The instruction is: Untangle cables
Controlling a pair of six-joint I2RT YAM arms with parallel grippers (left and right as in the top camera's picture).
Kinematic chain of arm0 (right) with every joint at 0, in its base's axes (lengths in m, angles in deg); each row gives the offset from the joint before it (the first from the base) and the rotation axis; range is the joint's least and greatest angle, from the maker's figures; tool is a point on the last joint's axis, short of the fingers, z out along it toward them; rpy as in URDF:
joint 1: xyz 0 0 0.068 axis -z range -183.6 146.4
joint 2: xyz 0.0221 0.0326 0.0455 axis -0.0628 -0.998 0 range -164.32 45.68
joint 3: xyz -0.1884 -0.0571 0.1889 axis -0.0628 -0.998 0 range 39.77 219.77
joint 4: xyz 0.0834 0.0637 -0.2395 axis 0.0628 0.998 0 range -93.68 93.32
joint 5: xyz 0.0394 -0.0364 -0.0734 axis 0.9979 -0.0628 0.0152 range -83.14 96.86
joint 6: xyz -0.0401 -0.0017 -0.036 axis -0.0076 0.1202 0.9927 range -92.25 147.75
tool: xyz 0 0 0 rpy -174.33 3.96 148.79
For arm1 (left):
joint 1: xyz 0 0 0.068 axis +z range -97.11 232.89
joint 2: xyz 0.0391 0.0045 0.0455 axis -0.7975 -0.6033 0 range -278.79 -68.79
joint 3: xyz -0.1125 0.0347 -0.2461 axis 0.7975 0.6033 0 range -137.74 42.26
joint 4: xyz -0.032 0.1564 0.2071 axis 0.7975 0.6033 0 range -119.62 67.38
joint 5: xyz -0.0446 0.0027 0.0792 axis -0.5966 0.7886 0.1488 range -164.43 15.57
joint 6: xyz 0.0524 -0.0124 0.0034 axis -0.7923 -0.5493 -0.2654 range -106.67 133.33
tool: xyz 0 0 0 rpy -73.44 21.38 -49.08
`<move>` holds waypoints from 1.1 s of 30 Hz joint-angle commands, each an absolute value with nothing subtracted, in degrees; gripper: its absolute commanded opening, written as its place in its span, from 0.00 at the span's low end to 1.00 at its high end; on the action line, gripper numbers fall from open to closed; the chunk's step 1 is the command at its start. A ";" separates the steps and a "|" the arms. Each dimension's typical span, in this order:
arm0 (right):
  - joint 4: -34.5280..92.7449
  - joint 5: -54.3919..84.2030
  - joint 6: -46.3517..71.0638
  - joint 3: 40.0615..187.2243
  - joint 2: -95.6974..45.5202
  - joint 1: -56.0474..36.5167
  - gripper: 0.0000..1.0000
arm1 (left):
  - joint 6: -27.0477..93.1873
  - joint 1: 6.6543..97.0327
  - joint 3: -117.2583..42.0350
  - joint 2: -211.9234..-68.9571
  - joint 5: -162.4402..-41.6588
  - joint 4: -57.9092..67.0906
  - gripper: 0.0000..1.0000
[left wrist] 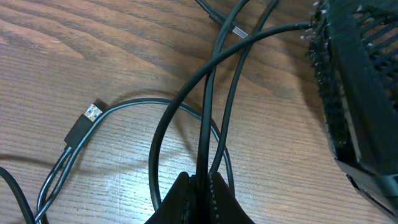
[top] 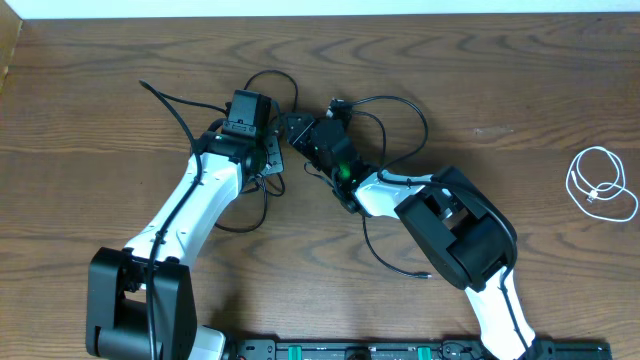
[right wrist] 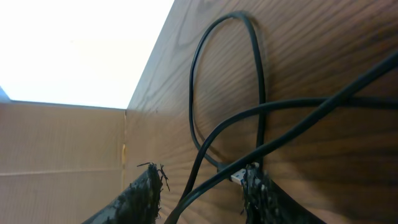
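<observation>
black cables [right wrist: 262, 81], white cable [top: 600, 185], brown table [top: 100, 150]

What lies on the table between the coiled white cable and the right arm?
Nothing. In the overhead view the table is bare wood between the white cable and the right arm. The black cables lie on the arm's other side.

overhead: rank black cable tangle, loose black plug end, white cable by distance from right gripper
1. black cable tangle, at the right gripper, centre
2. loose black plug end, lower, toward the front
3. white cable, coiled at far right
</observation>
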State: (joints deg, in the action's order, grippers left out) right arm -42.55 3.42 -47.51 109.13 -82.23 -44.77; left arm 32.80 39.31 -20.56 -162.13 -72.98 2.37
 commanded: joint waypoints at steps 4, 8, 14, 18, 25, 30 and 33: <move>-43.60 1.65 -47.47 111.91 -85.73 -45.77 0.40 | 32.49 39.59 -20.85 -162.70 -72.94 2.44 0.08; -43.80 3.40 -47.44 114.40 -87.76 -46.19 0.40 | 32.49 39.59 -20.85 -162.70 -72.91 2.44 0.08; -43.93 4.95 -47.42 115.64 -88.27 -46.23 0.38 | 32.49 39.59 -20.85 -162.70 -72.91 2.42 0.08; -43.75 4.91 -47.38 115.64 -88.27 -46.23 0.22 | 32.49 39.59 -20.85 -162.70 -72.91 2.44 0.08; -44.28 14.94 -45.24 115.62 -87.79 -43.76 0.01 | 32.47 39.59 -20.85 -162.70 -72.87 2.44 0.08; -44.17 30.13 -43.93 115.62 -87.15 -39.59 0.01 | 32.47 39.59 -20.85 -162.70 -72.87 2.22 0.08; -43.90 38.39 -43.93 115.62 -86.95 -36.68 0.01 | 32.47 39.59 -20.85 -162.70 -72.87 2.22 0.08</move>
State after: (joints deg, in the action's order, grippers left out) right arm -44.15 25.95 -45.78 114.83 -87.72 -39.63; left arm 32.80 39.29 -20.56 -162.13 -73.00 2.28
